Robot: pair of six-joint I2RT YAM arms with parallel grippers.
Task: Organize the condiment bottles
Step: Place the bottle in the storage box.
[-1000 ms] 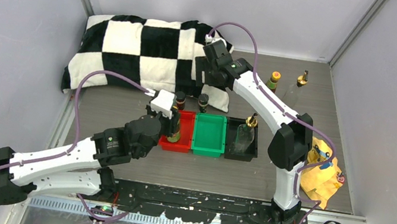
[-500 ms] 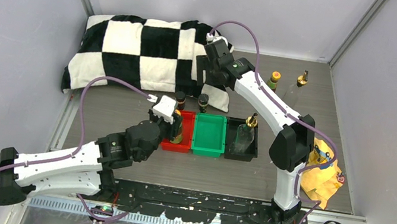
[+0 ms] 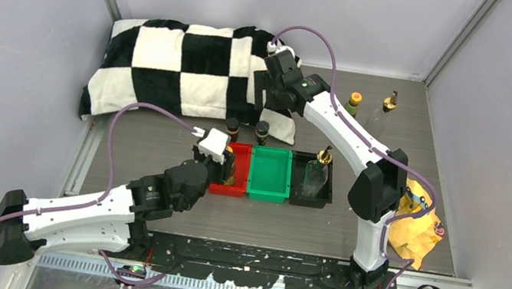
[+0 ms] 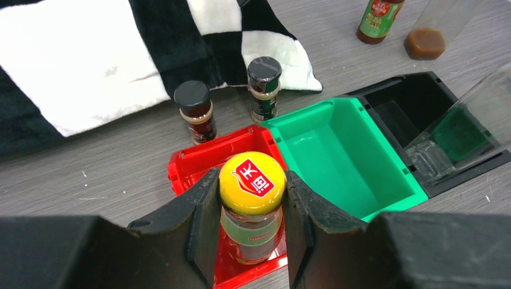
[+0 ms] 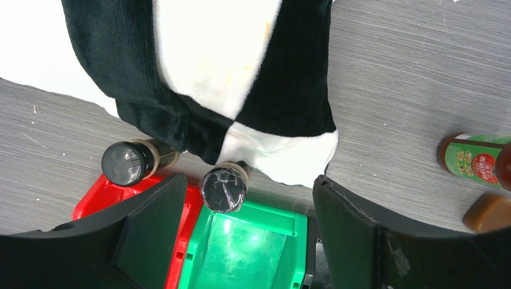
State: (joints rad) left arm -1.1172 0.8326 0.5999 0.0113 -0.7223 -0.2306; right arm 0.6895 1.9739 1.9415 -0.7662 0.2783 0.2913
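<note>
My left gripper (image 4: 252, 201) is shut on a reddish-brown bottle with a yellow cap (image 4: 252, 180), which it is lowering upright into the red tray (image 3: 242, 152). Two short black-capped bottles (image 4: 194, 110) (image 4: 264, 86) stand on the table just behind the red and green trays. My right gripper (image 5: 247, 180) hangs open above them, nearest the right one (image 5: 224, 189). A tall clear bottle with a gold pourer (image 3: 320, 172) stands in the black tray (image 3: 298, 195). An orange-capped bottle (image 3: 353, 102) and another gold-topped clear bottle (image 3: 387, 107) stand at the back right.
The green tray (image 3: 267, 185) sits between the red and black ones. A black-and-white checkered cushion (image 3: 172, 69) fills the back left, with a corner reaching the black-capped bottles. A crumpled yellow cloth (image 3: 411, 225) lies by the right arm's base. Grey walls enclose the table.
My left gripper has moved slightly lower with the yellow-capped bottle still in it. The right arm has barely moved.
</note>
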